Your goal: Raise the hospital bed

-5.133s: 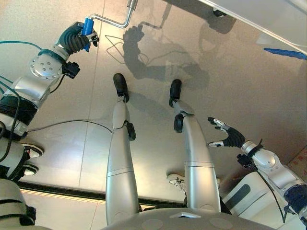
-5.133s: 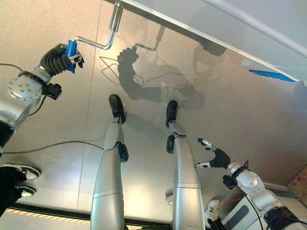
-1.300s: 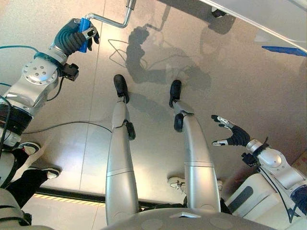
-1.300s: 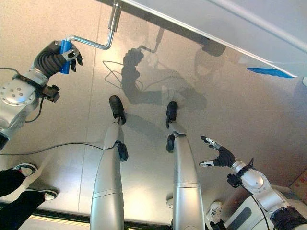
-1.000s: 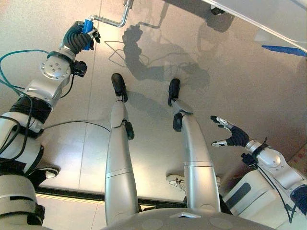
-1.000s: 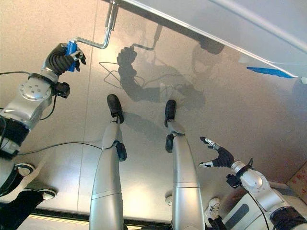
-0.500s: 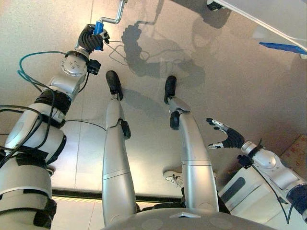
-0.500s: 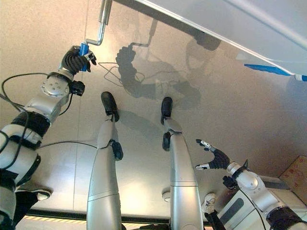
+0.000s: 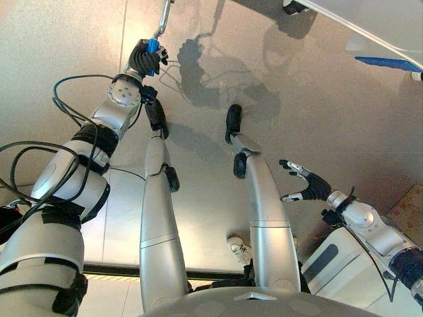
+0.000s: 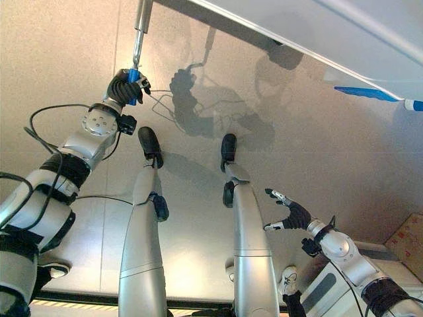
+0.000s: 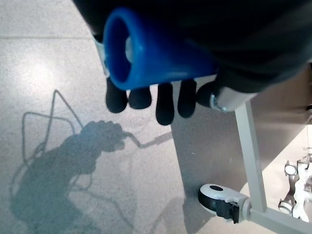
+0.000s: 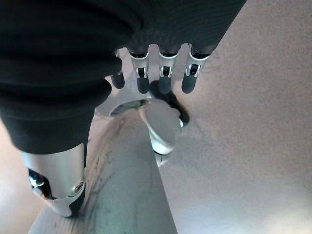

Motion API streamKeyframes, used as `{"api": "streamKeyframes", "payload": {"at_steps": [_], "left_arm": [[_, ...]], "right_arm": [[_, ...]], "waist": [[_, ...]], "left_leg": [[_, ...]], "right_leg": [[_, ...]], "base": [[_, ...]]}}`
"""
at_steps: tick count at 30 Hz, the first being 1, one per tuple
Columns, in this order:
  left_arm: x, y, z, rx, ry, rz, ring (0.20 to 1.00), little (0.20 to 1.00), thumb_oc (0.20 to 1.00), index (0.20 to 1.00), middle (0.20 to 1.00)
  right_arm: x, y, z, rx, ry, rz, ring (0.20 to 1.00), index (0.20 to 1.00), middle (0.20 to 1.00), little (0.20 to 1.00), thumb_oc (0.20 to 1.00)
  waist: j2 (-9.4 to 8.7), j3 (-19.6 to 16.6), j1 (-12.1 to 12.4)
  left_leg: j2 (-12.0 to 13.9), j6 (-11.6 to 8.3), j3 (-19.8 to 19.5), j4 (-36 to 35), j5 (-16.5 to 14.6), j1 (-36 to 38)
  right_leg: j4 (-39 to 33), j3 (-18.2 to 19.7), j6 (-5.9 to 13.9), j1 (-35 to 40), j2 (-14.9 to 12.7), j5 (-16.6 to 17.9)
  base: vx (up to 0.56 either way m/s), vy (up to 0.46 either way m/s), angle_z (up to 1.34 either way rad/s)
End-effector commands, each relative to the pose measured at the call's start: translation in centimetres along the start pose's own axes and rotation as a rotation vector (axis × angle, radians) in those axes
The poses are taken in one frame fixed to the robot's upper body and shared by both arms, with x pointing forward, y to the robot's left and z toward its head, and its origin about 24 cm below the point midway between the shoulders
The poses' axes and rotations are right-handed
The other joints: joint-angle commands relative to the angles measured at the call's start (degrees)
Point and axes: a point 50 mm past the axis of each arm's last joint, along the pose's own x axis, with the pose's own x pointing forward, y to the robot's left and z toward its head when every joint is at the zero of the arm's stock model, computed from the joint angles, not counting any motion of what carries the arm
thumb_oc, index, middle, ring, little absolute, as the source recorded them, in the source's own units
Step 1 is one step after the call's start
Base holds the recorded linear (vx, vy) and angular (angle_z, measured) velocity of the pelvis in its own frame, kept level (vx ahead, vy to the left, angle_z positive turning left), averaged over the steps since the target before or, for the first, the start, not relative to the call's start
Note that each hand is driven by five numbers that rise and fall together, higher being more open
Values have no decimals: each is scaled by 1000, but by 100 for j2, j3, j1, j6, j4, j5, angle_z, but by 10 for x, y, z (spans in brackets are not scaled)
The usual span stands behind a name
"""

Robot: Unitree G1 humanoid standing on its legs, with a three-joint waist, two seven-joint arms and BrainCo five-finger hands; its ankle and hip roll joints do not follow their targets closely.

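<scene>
Silver-grey arms end in dark ribbed wrist covers, each hand (image 10: pixel 293 214) with silver, dark-tipped fingers.

Left arm is extended well forward, the left hand (image 9: pixel 147 58) with fingers curled tight in a closed grasp. Right arm is held low at the robot's right side, the right hand (image 9: pixel 310 187) free, fingers relaxed and spread, thumb apart.

Left hand (image 11: pixel 161 100) fingers (image 11: pixel 165 105) curl round the blue crank handle (image 11: pixel 151 56).
</scene>
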Motion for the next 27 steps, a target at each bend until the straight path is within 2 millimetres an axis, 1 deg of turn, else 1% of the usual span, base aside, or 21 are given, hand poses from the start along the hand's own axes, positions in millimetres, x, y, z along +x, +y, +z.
{"api": "streamKeyframes", "payload": {"at_steps": [1, 2, 3, 4, 5, 7, 8, 9, 13, 20, 24, 27], "left_arm": [[6, -43, 43, -36, -183, -148, 200, 200, 200, 200, 200], [6, -43, 43, -36, -184, -148, 200, 200, 200, 200, 200], [5, -47, 45, -35, -193, -167, 200, 200, 200, 200, 200], [5, -51, 51, -32, -214, -185, 200, 200, 200, 200, 200], [3, -59, 57, -53, -241, -220, 200, 200, 200, 200, 200], [2, -63, 61, -66, -258, -234, 200, 200, 200, 200, 200], [0, -69, 69, -87, -290, -267, 200, 200, 200, 200, 200], [0, -69, 69, -87, -290, -267, 200, 200, 200, 200, 200], [-8, -78, 81, -118, -346, -344, 200, 200, 200, 200, 200], [-18, -77, 88, -119, -396, -415, 200, 200, 200, 200, 200], [-22, -73, 87, -122, -405, -437, 200, 200, 200, 200, 200], [-30, -70, 85, -136, -418, -472, 200, 200, 200, 200, 200]], "right_arm": [[-3, 4, -2, 0, 9, 29, 1000, 1000, 1000, 1000, 1000], [-3, 4, -2, 0, 10, 29, 1000, 1000, 1000, 1000, 1000], [-3, 4, -2, -4, 10, 28, 1000, 1000, 1000, 1000, 1000], [-3, 3, -1, -10, 6, 27, 1000, 1000, 1000, 1000, 1000], [-4, 3, -2, -9, 8, 27, 1000, 1000, 1000, 1000, 1000], [-4, 3, -2, -9, 11, 27, 1000, 1000, 1000, 1000, 1000], [-4, 3, -2, -9, 11, 24, 1000, 1000, 1000, 1000, 1000], [-4, 3, -2, -9, 11, 24, 1000, 1000, 1000, 1000, 1000], [-8, 4, -5, -7, 23, 28, 1000, 1000, 1000, 1000, 1000], [-12, 4, -8, -1, 36, 21, 1000, 1000, 1000, 1000, 1000], [-14, 5, -8, -2, 37, 23, 1000, 1000, 1000, 1000, 1000], [-17, 4, -10, 0, 44, 13, 1000, 1000, 1000, 1000, 1000]], "waist": [[105, -17, 50], [104, -16, 51], [102, -14, 49], [102, -14, 48], [101, -14, 47], [102, -17, 47], [102, -25, 40], [102, -26, 41], [125, -61, 51], [164, -99, 64], [172, -103, 67], [183, -107, 93]], "left_leg": [[-60, 296, 13, 1285, -1429, 3], [-60, 296, 13, 1282, -1428, 6], [-61, 291, 12, 1257, -1417, 22], [-66, 289, 12, 1249, -1410, 26], [-73, 287, 3, 1228, -1394, 28], [-72, 288, -3, 1226, -1391, 33], [-73, 284, -10, 1214, -1382, 38], [-73, 284, -10, 1214, -1382, 38], [-73, 281, 14, 1174, -1374, 62], [-78, 278, 27, 1139, -1356, 87], [-71, 275, 32, 1108, -1338, 110], [-72, 261, 30, 1066, -1313, 155]], "right_leg": [[-1367, 191, 453, 328, 307, 1017], [-1368, 191, 453, 330, 307, 1017], [-1387, 188, 456, 344, 304, 1019], [-1401, 185, 463, 347, 297, 1028], [-1418, 179, 465, 363, 296, 1037], [-1423, 176, 465, 367, 293, 1038], [-1422, 169, 466, 368, 294, 1045], [-1422, 169, 466, 369, 294, 1044], [-1433, 161, 470, 381, 279, 1055], [-1454, 160, 475, 400, 271, 1068], [-1459, 155, 479, 420, 266, 1069], [-1496, 157, 483, 470, 260, 1082]], "base": [[0, 0, 0], [0, 0, 0], [0, 0, 0], [0, 0, 0], [0, 0, 0], [0, 0, 0], [0, 0, 0], [0, 0, 0], [0, 0, 0], [0, 0, 0], [0, 0, 0], [0, 0, 0]]}}
